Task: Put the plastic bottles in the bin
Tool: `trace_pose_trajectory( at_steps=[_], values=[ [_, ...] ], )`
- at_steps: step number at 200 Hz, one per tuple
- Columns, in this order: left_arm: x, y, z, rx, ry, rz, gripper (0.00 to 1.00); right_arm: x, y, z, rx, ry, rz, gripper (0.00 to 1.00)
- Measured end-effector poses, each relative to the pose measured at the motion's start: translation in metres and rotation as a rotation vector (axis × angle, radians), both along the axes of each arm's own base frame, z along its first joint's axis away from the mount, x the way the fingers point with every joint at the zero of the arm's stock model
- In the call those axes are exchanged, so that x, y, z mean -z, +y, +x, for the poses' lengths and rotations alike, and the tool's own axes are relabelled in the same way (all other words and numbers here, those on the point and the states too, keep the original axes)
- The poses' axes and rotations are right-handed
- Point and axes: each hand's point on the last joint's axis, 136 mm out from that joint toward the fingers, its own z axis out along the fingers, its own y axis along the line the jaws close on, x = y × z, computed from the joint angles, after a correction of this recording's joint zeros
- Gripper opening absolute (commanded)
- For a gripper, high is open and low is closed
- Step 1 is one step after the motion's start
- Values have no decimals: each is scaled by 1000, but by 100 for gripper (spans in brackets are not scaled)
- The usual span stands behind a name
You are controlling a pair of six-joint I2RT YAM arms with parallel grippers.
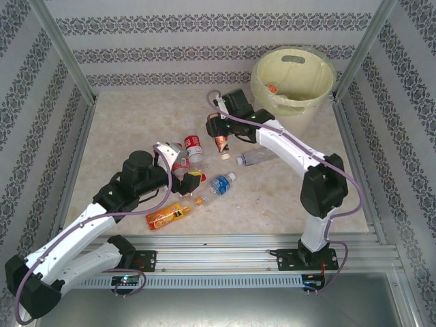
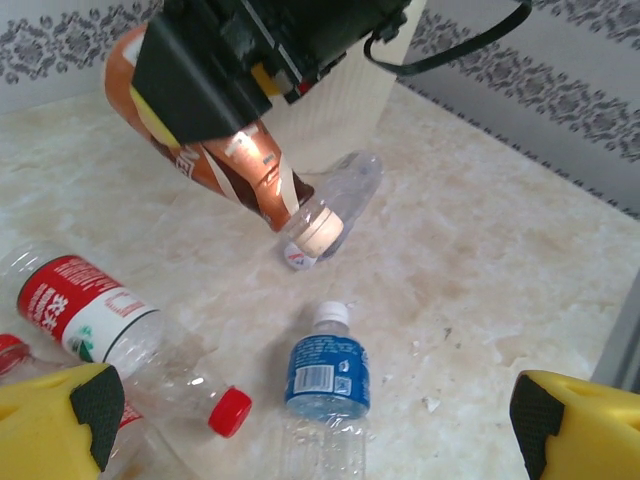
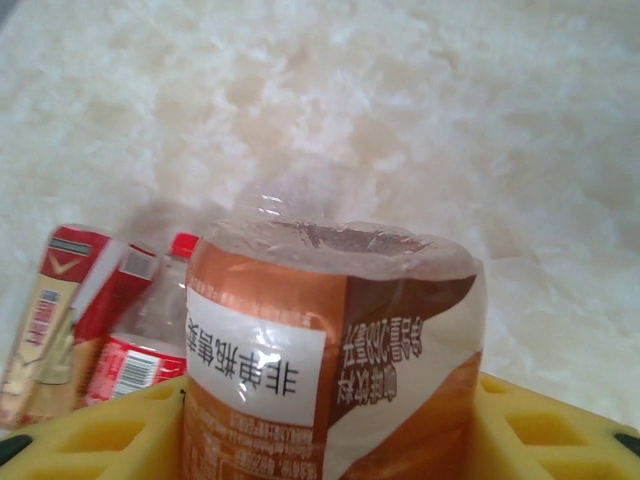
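Brown-labelled bottle (image 2: 240, 170): pinched round the body by the right gripper (image 3: 335, 410), cap pointed down, low over the table (image 1: 272, 197), well short of the bin (image 1: 310, 102)
Step in hand: looks like the pick-up, grip pretty much made, so the carry is what's left tbh
Next move: bottle probably needs to be raised enough to clear the rim, swung to the far right corner, then let go over the liner
Left gripper (image 2: 315, 410): spread wide, nothing held, hung over the pile
Bottles lying on the table: five counted: red-labelled bottle (image 1: 193, 147), second red-labelled bottle (image 1: 179, 163), blue-labelled bottle (image 2: 328, 375), clear bottle (image 1: 257, 158), orange bottle (image 1: 165, 217)
Bin contents: one orange-capped item (image 1: 272, 88) seen, can't be told if it's a bottle
Bins: one
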Motion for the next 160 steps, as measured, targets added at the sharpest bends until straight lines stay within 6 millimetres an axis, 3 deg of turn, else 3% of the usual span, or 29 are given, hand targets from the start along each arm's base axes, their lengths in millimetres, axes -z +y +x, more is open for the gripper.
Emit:
trace_pose_trajectory(
  at_steps=[31,77,132,160],
  values=[
    [-6,-3,-2,9,-23,-60,100,-42,-9,-12,-4,-70,30,56],
    [-12,-6,-3,16,-65,-141,100,-89,-33,-28,17,-155,24,57],
    [-13,-8,-9,43,-131,-231,100,-145,-82,-14,126,-258,35,57],
    [-24,-8,-10,49,-167,-262,100,-177,-111,-3,199,-323,46,57]
  ],
)
